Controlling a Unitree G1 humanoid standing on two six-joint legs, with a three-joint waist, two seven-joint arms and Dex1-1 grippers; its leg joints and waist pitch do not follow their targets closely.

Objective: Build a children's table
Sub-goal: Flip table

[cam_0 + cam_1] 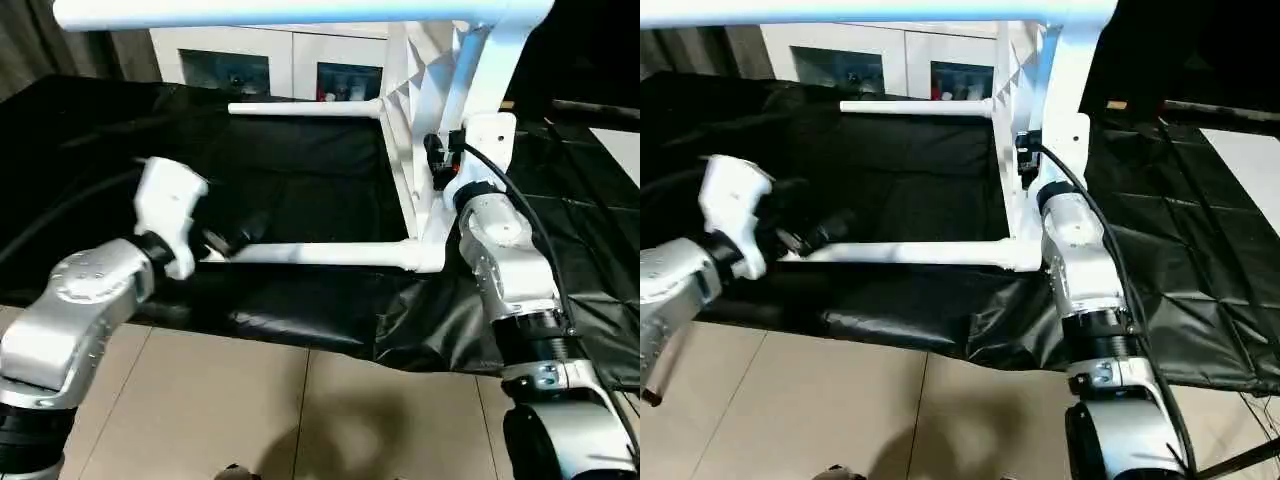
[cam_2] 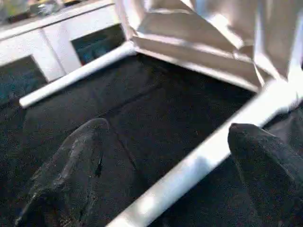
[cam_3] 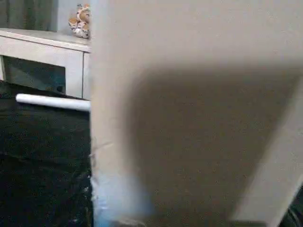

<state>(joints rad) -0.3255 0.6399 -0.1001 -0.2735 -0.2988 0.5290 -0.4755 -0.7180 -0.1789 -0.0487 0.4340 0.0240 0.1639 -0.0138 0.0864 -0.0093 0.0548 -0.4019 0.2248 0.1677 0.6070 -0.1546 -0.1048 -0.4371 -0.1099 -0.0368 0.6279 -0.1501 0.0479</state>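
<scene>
The children's table stands on its side on the black-covered work table [image 1: 290, 180]. Its ribbed white top [image 1: 405, 110] is on edge, and its white legs point to my left. One leg [image 1: 300, 12] runs across the top of the picture, a far leg [image 1: 300, 107] lies on the cover, and a near leg [image 1: 330, 255] lies low along the front. My left gripper [image 1: 225, 245] is open at the near leg's free end. In the left wrist view that leg [image 2: 189, 170] passes between the black fingers [image 2: 75, 175]. My right gripper [image 1: 440, 160] is shut on the top's edge by the near corner.
A white cabinet with glass doors [image 1: 290, 60] stands behind the work table. The black cover hangs in folds over the front edge [image 1: 400, 330], above a beige tiled floor [image 1: 250, 410]. A pale sheet [image 1: 1250, 160] lies at the far right.
</scene>
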